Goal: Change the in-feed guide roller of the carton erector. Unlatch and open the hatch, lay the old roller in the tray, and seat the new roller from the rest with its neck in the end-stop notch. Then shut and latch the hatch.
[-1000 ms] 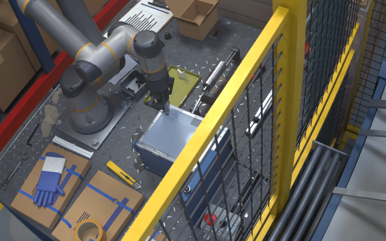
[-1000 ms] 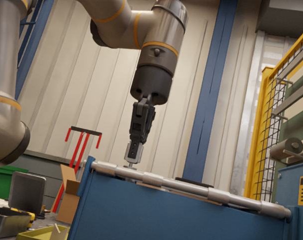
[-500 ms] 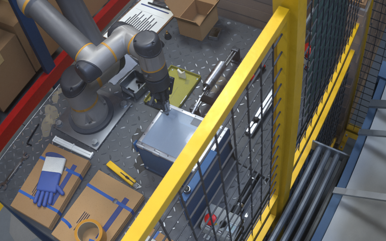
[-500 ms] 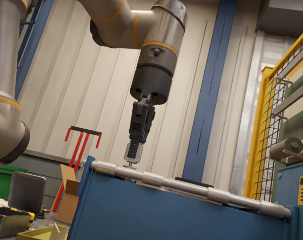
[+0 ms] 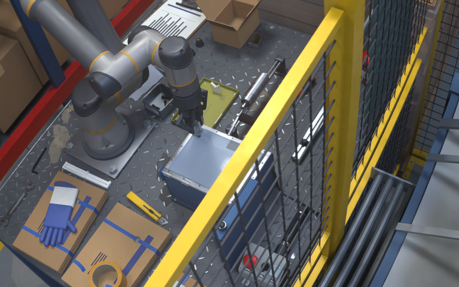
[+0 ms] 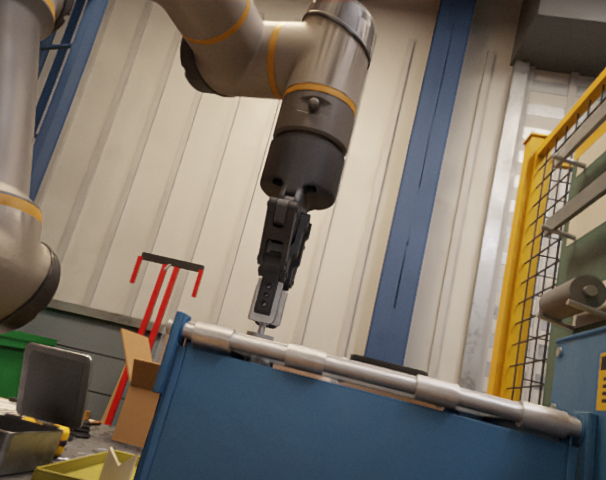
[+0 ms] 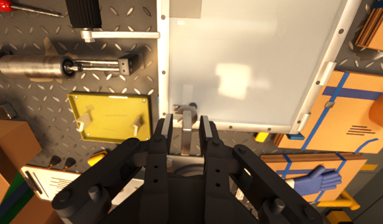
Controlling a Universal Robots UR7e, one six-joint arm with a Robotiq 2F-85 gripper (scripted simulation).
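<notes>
The hatch (image 5: pixel 202 157) (image 7: pixel 243 64), a translucent panel in a white frame, lies flat and closed on top of the blue housing (image 6: pixel 345 418). Its small metal latch lever (image 7: pixel 186 130) sits at the hatch's edge nearest the robot base. A steel roller (image 5: pixel 259 87) (image 7: pixel 34 66) lies on its rest on the floor beyond the yellow tray (image 5: pixel 211 100) (image 7: pixel 110 117), which is empty apart from two small cradles. My gripper (image 5: pixel 196 131) (image 6: pixel 265 323) (image 7: pixel 186 126) points straight down over the latch, with the lever between its fingers. The gripper is open and holds nothing.
The housing's hinge tube (image 6: pixel 376 377) runs along the side away from the latch. A yellow mesh guard fence (image 5: pixel 277 142) stands close beside the housing. A grey bin (image 5: pixel 158 100) sits next to the tray, and flat cartons with a blue glove (image 5: pixel 58 214) lie on the floor.
</notes>
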